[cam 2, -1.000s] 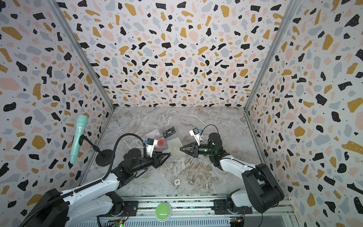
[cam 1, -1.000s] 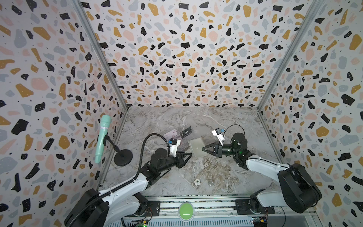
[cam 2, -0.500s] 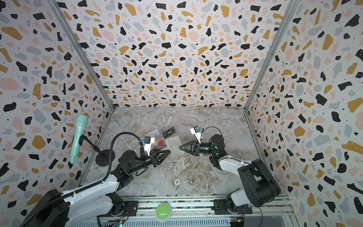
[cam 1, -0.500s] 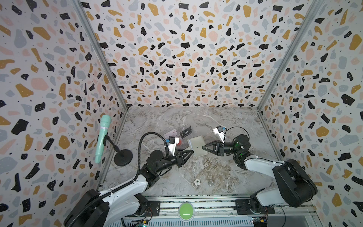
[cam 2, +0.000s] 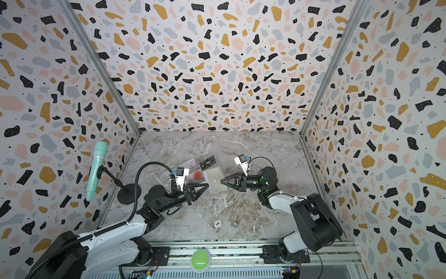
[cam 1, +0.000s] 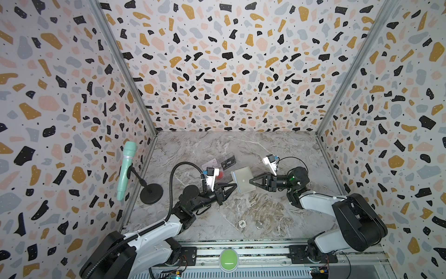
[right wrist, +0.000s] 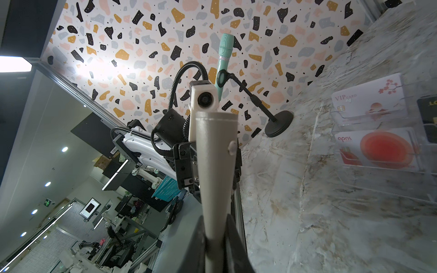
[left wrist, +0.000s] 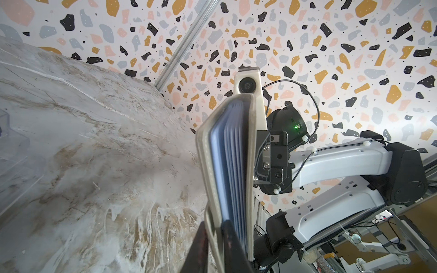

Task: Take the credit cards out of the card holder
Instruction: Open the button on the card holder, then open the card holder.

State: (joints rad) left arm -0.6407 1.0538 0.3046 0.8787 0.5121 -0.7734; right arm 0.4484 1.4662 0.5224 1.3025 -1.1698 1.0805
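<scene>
**Marble table** (cam 1: pixel 265 149): the work surface. **Clear tray** (right wrist: pixel 378 182): far left of centre, holding three credit cards (right wrist: pixel 378 151). **The card holder** (cam 1: pixel 242 179): held between my arms, just right of the tray. Its long axis runs roughly near-to-far and its open edge faces my left arm. My right gripper (cam 1: pixel 251 180) is clamped on its right edge. My left gripper (cam 1: pixel 234 186) pinches one cover leaf at the left edge. Peeling left should spread it. I cannot tell whether any card remains inside.
</scene>
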